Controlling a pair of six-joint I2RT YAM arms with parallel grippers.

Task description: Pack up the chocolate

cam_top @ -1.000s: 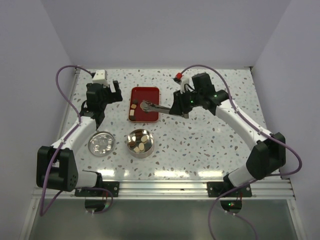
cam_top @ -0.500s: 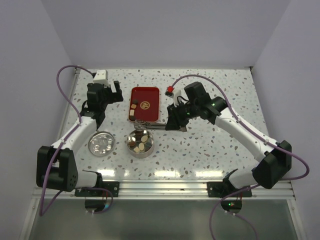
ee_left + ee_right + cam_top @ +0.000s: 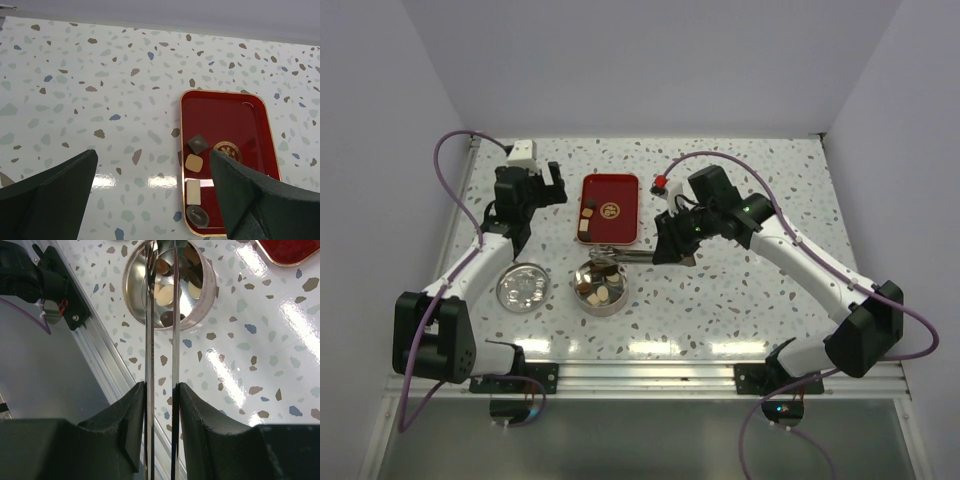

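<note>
The chocolate is small dark and pale pieces. Several lie in the open round silver tin [image 3: 599, 286], also seen as the tin [image 3: 212, 287] with pieces [image 3: 165, 293] inside. More pieces [image 3: 194, 163] sit in a row along the left edge of the red tray [image 3: 616, 190]. My right gripper [image 3: 666, 254] [image 3: 161, 390] is shut on metal tongs [image 3: 620, 256] [image 3: 150, 320], whose tips reach over the tin. I cannot tell if the tips hold a piece. My left gripper [image 3: 532, 186] [image 3: 152, 165] is open above the table left of the tray [image 3: 240, 120].
The tin's round lid [image 3: 522, 288] lies on the table left of the tin. The metal rail of the table's near edge [image 3: 100, 355] runs just below the tin. White walls close in the speckled table on three sides.
My right arm has swung the tongs from over the red tray down to over the tin, and its fingers have eased slightly apart. The left arm has not moved.
</note>
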